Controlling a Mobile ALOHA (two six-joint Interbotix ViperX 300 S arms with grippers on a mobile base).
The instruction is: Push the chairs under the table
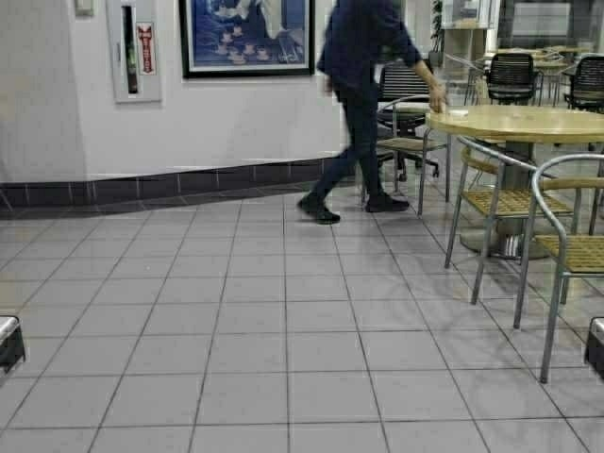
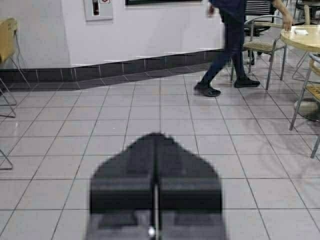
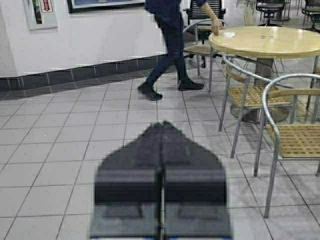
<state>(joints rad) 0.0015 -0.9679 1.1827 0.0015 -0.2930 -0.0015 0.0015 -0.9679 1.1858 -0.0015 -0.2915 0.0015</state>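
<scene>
One tan-yellow chair (image 2: pixel 7 41) with thin chrome legs shows only at the edge of the left wrist view, standing by the white wall. The table is in view at the right. My left gripper (image 2: pixel 156 136) is shut and empty, held low over bare floor tiles. My right gripper (image 3: pixel 162 125) is also shut with nothing in it, pointing across the tiles. In the high view only a corner of each arm shows, the left arm (image 1: pixel 9 342) and the right arm (image 1: pixel 595 347) at the picture's sides.
A person (image 1: pixel 357 104) in dark clothes walks ahead, one hand on a round light-wood table (image 1: pixel 519 123) at the right. Grey metal-armed woven-seat chairs (image 1: pixel 566 250) stand round it. Black mesh chairs (image 1: pixel 511 75) stand farther back. A white wall (image 1: pixel 236 123) with dark base closes the far side.
</scene>
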